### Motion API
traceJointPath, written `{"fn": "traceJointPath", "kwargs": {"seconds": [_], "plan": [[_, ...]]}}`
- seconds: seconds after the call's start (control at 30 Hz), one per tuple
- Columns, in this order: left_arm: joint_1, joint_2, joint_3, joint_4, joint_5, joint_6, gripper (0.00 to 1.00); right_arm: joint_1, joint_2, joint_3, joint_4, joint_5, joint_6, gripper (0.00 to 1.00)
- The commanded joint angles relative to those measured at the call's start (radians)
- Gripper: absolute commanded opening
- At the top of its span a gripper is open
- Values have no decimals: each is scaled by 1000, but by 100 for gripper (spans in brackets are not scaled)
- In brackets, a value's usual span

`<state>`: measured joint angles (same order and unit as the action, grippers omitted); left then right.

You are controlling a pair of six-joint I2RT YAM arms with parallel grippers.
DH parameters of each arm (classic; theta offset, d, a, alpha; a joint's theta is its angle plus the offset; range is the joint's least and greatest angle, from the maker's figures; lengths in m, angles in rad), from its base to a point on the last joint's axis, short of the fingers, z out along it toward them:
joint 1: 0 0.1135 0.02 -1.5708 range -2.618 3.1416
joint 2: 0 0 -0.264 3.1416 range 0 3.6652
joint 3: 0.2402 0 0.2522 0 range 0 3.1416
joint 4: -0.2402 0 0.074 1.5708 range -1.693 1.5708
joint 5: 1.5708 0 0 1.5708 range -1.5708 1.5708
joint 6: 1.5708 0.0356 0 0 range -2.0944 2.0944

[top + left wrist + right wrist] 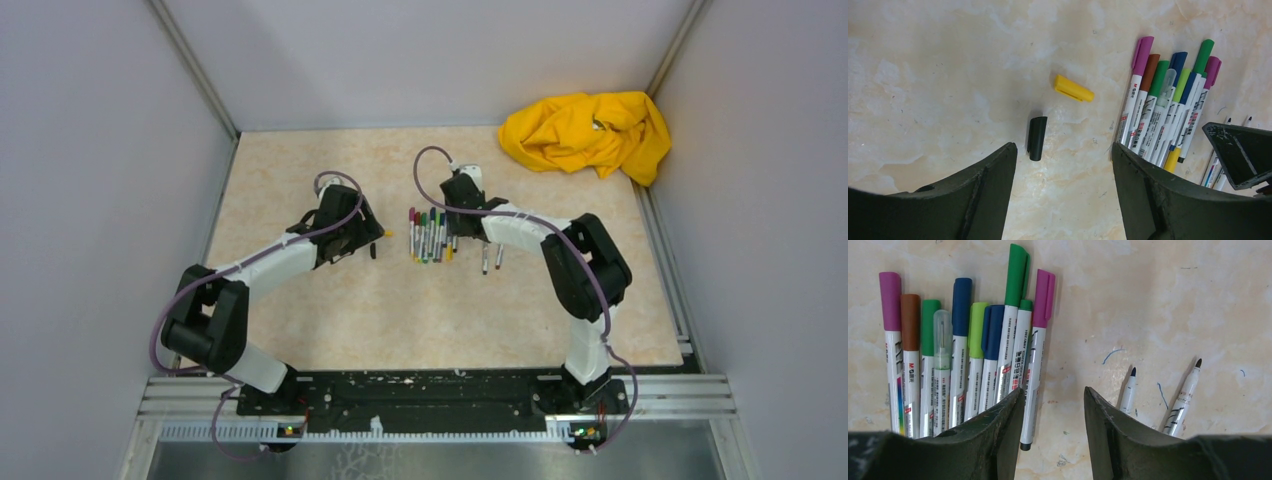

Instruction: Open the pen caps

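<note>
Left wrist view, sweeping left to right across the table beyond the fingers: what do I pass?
Black cap → yellow cap → bundle of capped pens → two uncapped pens, partly hidden.
</note>
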<state>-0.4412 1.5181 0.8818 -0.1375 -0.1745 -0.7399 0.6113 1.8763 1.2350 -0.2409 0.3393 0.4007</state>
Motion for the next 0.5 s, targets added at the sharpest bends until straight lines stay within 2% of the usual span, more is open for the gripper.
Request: {"fn": "traceJointPath", "kwargs": {"seconds": [0.0, 0.47], "plan": [[4, -31, -1, 17, 9, -10, 76, 20, 15, 62, -2, 11, -6, 47], [4, -31, -11, 27, 12, -8, 76, 30, 66, 63, 5, 10, -3, 47]]}}
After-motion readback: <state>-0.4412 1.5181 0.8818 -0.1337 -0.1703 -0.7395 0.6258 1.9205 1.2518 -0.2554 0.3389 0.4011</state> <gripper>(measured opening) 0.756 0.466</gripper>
